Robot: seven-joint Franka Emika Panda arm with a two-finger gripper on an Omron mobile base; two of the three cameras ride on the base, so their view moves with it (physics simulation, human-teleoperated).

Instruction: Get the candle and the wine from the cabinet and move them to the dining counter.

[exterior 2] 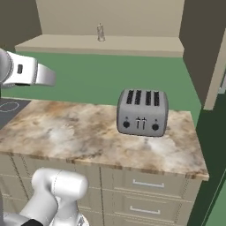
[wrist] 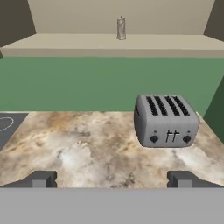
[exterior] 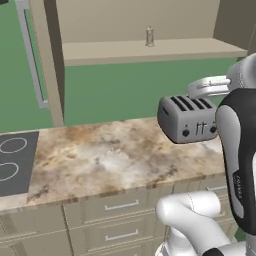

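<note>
Gripper (wrist: 112, 179) fingertips stand spread wide and pinch nothing; they hover above the worktop (wrist: 87, 144), well short of the cabinet (wrist: 109, 17).

The candle (wrist: 121, 28) stands upright on the open cabinet's shelf (wrist: 65, 43), near the middle of its width and toward the back wall, well above and behind the toaster (wrist: 165, 120). No bottle can be made out on the shelf.

Judged step: reach for the candle. Raise the hand to shelf height before advancing, so the arm passes over the toaster rather than into it. Approach level, along the shelf's depth, with the fingers kept spread until they stand on both sides of the candle's body. Grip low on the wider part, not the narrow top; a stubby cylinder tips easily if one finger strikes first.

Left base view: the open cabinet door with its bar handle (exterior: 31, 55) stands left of the candle, and the cooktop (exterior: 15, 162) lies left of the toaster. Right base view: the right-hand door's inner face (exterior 2: 203, 48) and the worktop's right end beyond the toaster. Hand view: the fingertip spread itself.
</note>
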